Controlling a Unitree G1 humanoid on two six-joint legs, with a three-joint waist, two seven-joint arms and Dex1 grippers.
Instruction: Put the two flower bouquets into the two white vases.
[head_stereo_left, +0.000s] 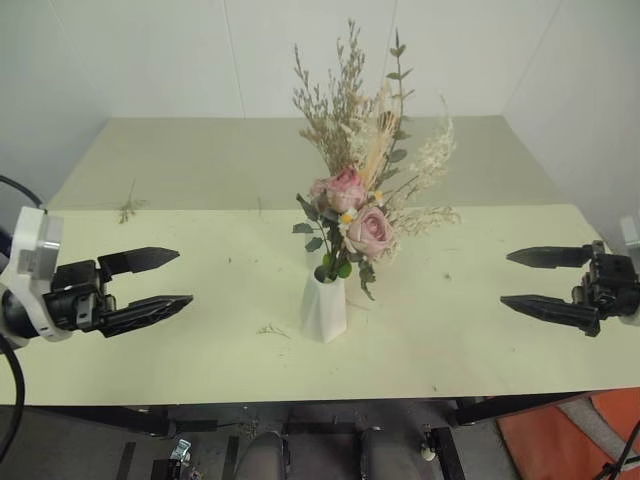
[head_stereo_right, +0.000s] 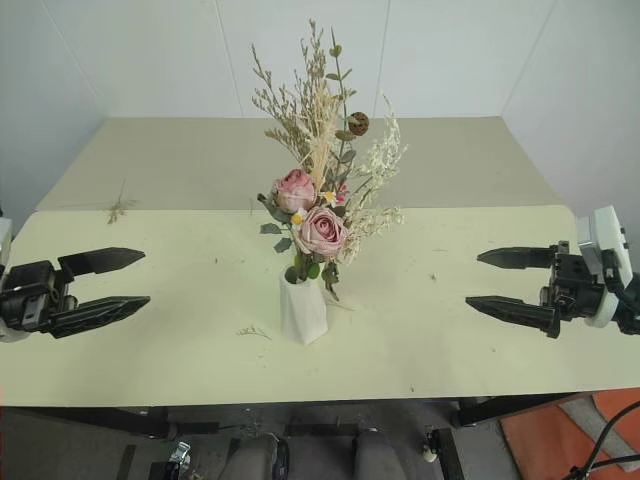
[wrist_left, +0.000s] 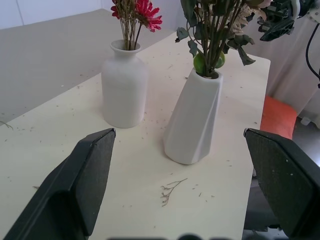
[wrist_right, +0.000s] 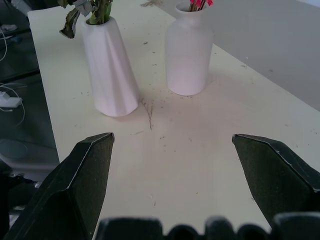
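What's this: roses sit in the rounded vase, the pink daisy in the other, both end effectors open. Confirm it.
Not quite. The roses stand in the faceted vase; the pink daisy is in the rounded vase, as the left wrist view shows. The left end effector and right end effector are open.

Soft even light, faint shadows

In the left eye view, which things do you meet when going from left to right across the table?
Left claw → small dried sprig → faceted white vase holding the pale pink rose bouquet → right claw.
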